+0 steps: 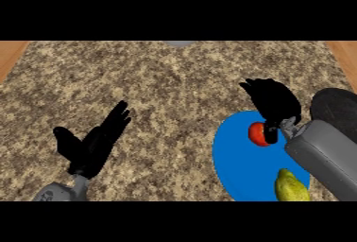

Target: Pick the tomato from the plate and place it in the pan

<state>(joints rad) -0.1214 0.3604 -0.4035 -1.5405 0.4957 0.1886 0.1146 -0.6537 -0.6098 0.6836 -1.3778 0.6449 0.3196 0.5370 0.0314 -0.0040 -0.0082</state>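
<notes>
Item 1: right hand (275,101). Enters from the lower right on a grey forearm (324,158) that slants up and leftward. The hand is bent downward over the upper right part of the plate, and its back faces the view. Its fingers (270,134) are curled down against the tomato's right side.

Item 2: left hand (94,142). At the lower left above the bare worktop (160,90). Its fingers are straight and lie close together, pointing up and to the right, with the thumb set apart to the left. It holds nothing and is well apart from the plate.

Item 3: tomato (257,133). Red and round, over the upper right part of the plate. A black finger covers its right side, while its left side shows clear. Whether it rests on the plate or is raised off it cannot be told.

Item 4: plate (233,160). Blue, at the right on the worktop.

Item 5: pan (338,111). Black, at the right edge, just beside the plate and partly behind the right forearm.

Item 6: pear (291,188). Yellow-green, on the lower part of the plate, below the tomato.

Counts: 2 hands, 1 tomato, 1 plate, 1 pan, 1 pear.
</notes>
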